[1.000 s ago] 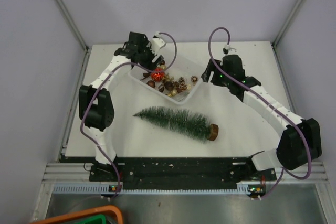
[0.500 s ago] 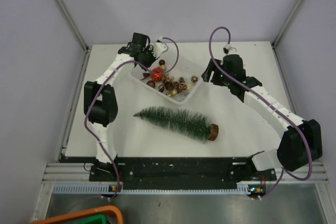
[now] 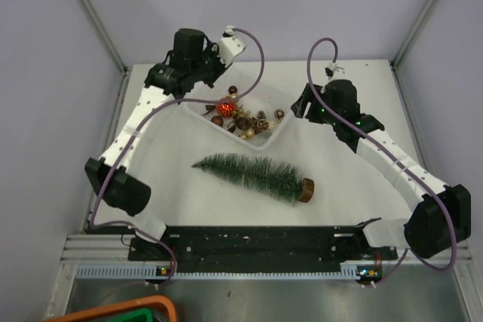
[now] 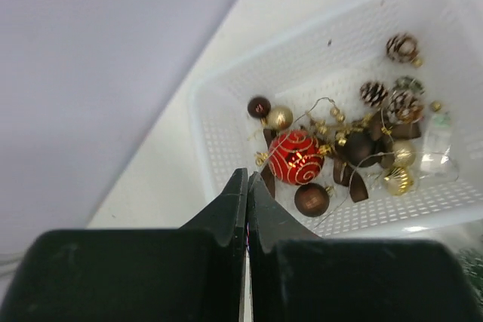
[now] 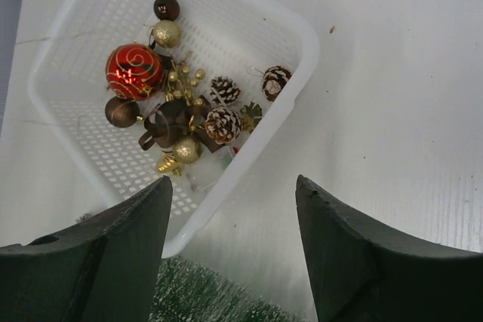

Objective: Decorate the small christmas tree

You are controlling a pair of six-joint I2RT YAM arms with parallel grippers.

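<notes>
Small christmas tree (image 3: 253,175), a dark green frosted bottle-brush cone, lies flat on its side on the white tabletop (image 3: 211,205), abt mid-scene, toward the near edge. Its tip points left. The round brown wooden disc base (image 3: 306,190) is at the right end. Not decorated yet.

Just beyond it on the far side sits a white perforated plastic tray (image 5: 249,148). It's v. close to the tree, but I can't tell if they touch.

In the tray:
- a shiny red bauble w/ gold swirls (image 4: 296,157)
- a dark brown bauble (image 4: 312,200) next to it
- a small gold bauble (image 4: 280,118)
- frosted pinecones (image 5: 223,124)
- brown ribbon bits and a gold bead sprig, tangled in the middle

My left jaws are clenched tight, tips pressed together w/ nothing between them. They hang above the tray's far-left corner, and the red bauble sits just past the tips in the wrist view.

My right jaws are spread apart and hold nothing. They hang over the tray's right rim, w/ a bit of the tree's bristles low in that view.
</notes>
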